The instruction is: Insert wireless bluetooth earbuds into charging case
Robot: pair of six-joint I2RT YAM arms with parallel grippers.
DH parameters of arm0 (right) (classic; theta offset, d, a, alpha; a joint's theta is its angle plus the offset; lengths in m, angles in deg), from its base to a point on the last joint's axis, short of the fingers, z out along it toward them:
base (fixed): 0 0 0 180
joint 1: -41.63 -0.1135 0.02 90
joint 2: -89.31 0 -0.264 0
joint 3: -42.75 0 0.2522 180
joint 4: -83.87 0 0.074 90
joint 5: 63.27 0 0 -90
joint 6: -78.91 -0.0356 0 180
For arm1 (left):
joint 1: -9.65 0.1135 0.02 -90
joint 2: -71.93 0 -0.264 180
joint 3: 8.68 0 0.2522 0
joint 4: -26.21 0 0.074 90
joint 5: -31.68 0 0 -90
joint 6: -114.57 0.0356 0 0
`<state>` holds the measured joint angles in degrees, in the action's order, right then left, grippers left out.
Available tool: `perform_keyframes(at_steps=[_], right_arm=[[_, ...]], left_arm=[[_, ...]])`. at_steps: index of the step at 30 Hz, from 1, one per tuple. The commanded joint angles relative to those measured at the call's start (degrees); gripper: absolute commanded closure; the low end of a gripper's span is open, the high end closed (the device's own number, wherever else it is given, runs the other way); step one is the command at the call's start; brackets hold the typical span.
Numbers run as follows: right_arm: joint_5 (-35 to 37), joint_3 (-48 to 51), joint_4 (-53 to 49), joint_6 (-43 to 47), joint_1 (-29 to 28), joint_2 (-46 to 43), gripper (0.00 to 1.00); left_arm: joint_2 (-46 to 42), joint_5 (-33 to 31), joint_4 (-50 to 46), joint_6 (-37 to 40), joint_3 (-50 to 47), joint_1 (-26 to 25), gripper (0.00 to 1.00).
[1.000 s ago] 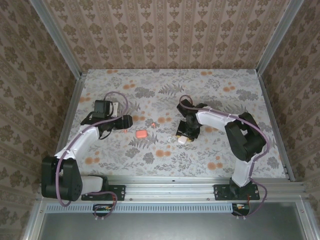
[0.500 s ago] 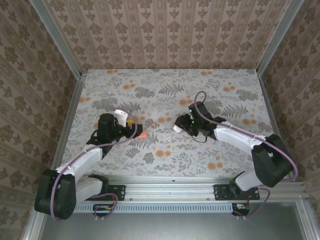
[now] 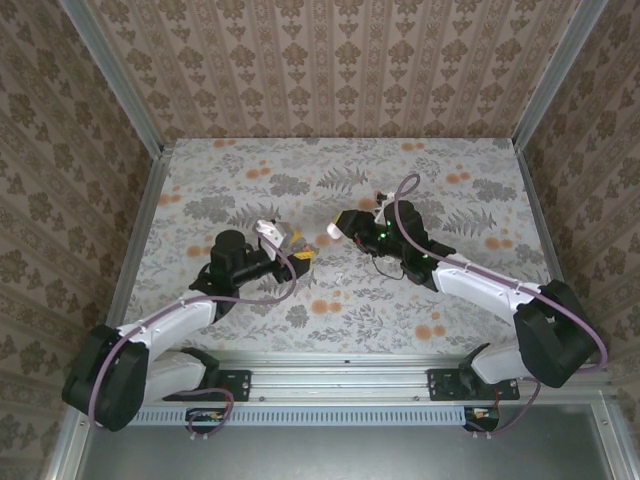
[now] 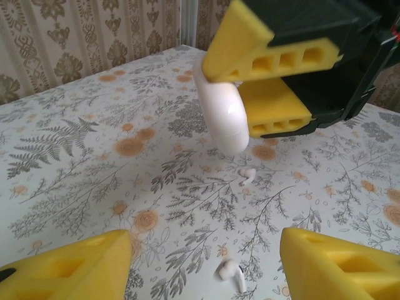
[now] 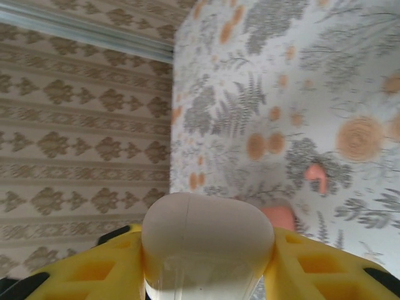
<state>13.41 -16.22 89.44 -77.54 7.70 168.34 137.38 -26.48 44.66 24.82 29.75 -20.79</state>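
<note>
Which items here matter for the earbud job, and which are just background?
Job:
- white case, held in the right gripper
- far white earbud
- near white earbud
- coral-pink earbud

Lying about:
- floral table cover
- patterned walls

A robot test cell, this one: a lab rig, not a home, whatever the decor suggests. Patterned wallpaper panels (image 3: 340, 60) stand at nine, twelve and three o'clock, clamped between bare aluminium posts (image 3: 110, 75). The floral sheet (image 3: 250, 165) is only a tabletop cover inside that frame. At six o'clock an aluminium rail (image 3: 340, 372) runs across, with two robot arms bolted to it, the left base (image 3: 112, 365) and the right base (image 3: 478, 382). A purple cable (image 3: 398, 200) loops off the right arm.
</note>
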Motion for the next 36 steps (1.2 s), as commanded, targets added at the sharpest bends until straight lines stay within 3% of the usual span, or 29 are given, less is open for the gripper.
perform_keyframes(at_steps=[1, 9, 19, 24, 36], right_arm=[[-1.71, 1.08, 5.63, -0.39, -1.12, -1.34, 0.54], [-2.94, 0.74, 8.00, -0.26, -2.78, -0.88, 0.54], [-2.55, 1.09, 9.74, -0.68, -4.80, -0.28, 0.54], [-2.85, 0.99, 11.16, -1.04, -5.50, 0.34, 0.54], [-2.59, 1.34, 11.56, -0.96, -6.57, 0.34, 0.53]], left_arm=[[1.22, 1.90, 6.86, -0.62, 0.37, -0.50, 0.35], [3.48, 1.83, 14.45, -3.93, 0.36, -1.41, 0.36], [4.16, 1.80, 15.27, -3.43, 2.05, -3.44, 0.38], [4.08, 1.40, 15.12, -3.82, 2.40, -3.93, 0.49], [2.51, -1.03, 16.40, -5.75, 2.03, -4.11, 0.56]])
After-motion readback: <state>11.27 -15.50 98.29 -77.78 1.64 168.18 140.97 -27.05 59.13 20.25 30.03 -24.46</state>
